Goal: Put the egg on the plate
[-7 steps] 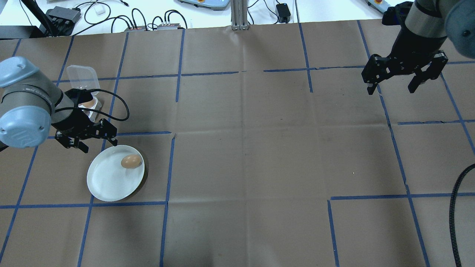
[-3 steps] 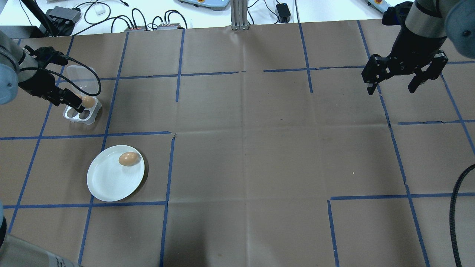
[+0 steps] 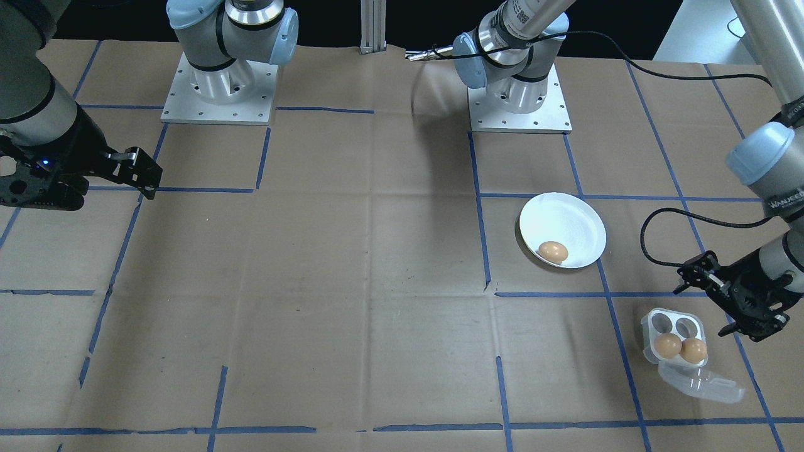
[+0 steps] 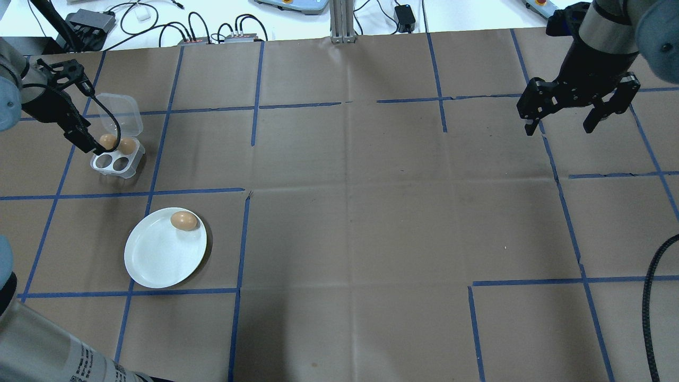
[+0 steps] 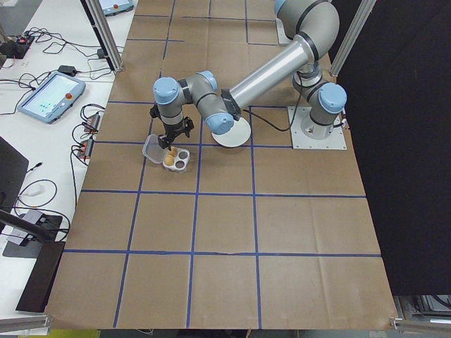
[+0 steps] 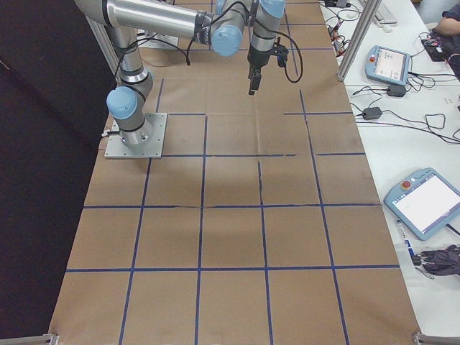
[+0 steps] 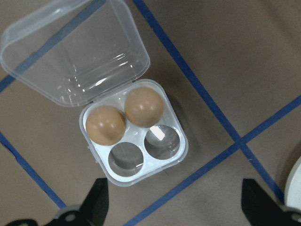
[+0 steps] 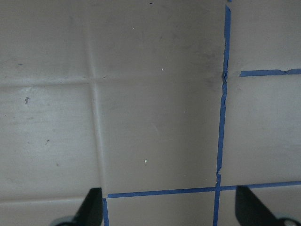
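- Plate (image 4: 159, 257) — one egg (image 4: 183, 220) lies at its 1 o'clock rim, overhead view.
- Left gripper (image 7: 171, 205) spread wide, empty, above the egg tray (image 7: 134, 134) — two eggs inside.
- Right gripper (image 4: 562, 124) open, empty.
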You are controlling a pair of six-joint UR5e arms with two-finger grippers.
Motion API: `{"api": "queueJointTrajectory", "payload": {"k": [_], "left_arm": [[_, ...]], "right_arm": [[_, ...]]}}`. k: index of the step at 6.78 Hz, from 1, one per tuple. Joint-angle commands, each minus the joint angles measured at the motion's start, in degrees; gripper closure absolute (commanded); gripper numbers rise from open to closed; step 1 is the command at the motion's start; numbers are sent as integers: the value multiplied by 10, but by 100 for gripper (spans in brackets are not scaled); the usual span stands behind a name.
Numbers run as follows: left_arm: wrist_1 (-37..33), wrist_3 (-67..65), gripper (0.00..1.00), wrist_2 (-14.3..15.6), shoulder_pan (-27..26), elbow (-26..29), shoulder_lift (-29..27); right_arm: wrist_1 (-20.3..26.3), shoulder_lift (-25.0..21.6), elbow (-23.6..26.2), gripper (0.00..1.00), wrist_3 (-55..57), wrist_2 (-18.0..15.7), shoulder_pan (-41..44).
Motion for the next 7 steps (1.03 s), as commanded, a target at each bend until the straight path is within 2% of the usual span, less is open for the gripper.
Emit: {"api": "queueJointTrajectory", "payload": {"k": [1, 3, 7], "left_arm": [[6, 186, 1, 5, 0, 28, -35], [13, 256, 1, 6, -1, 67, -78], [50, 280, 1, 7, -1, 57, -88]], "right_arm": [[0, 0, 0, 0, 0, 0, 0], [0, 0, 0, 0, 0, 0, 0], [0, 0, 0, 0, 0, 0, 0]]}}
